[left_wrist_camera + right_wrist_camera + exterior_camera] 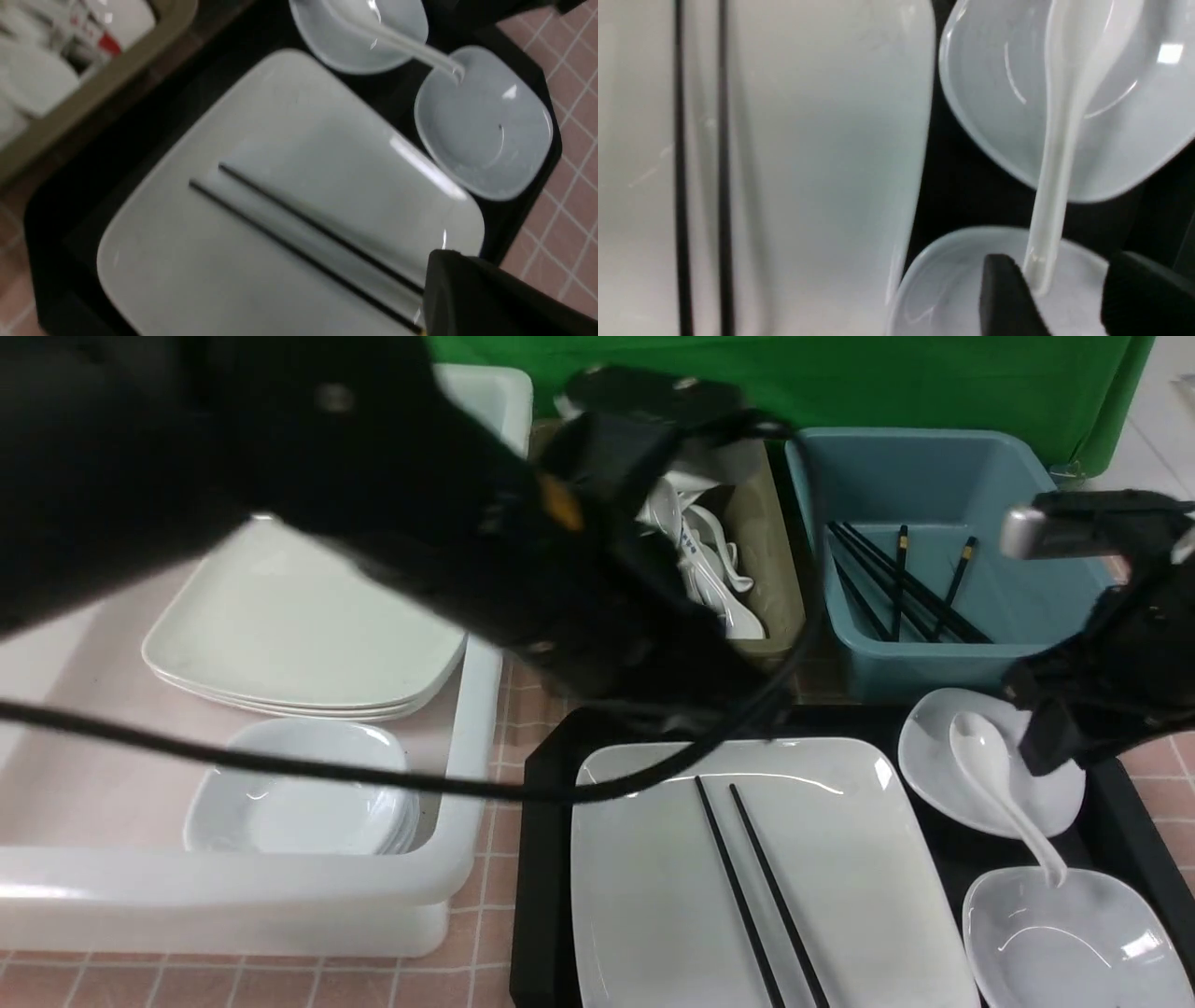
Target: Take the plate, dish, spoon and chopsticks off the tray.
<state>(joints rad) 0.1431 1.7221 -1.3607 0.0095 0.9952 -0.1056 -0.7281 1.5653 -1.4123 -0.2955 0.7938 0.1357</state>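
Lower centre, front view: chopsticks (738,896) are laid on the plate (859,859), within the tray (546,859). Lower right: near dish (1074,943) and far dish (934,737) are bridged by the spoon (980,756). The right gripper (1069,298), jaws parted, should be centred astride the handle before closing. The left gripper (448,280) is closed.

White bin (467,756) of stacked plates (299,625), olive bin (782,607) (spoons (709,569) inside), blue bin (934,457) alongside

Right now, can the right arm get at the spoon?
Probably yes. The right gripper is open, with its fingers on either side of the spoon handle's end. The handle bridges the far dish and the near dish, and nothing covers it.
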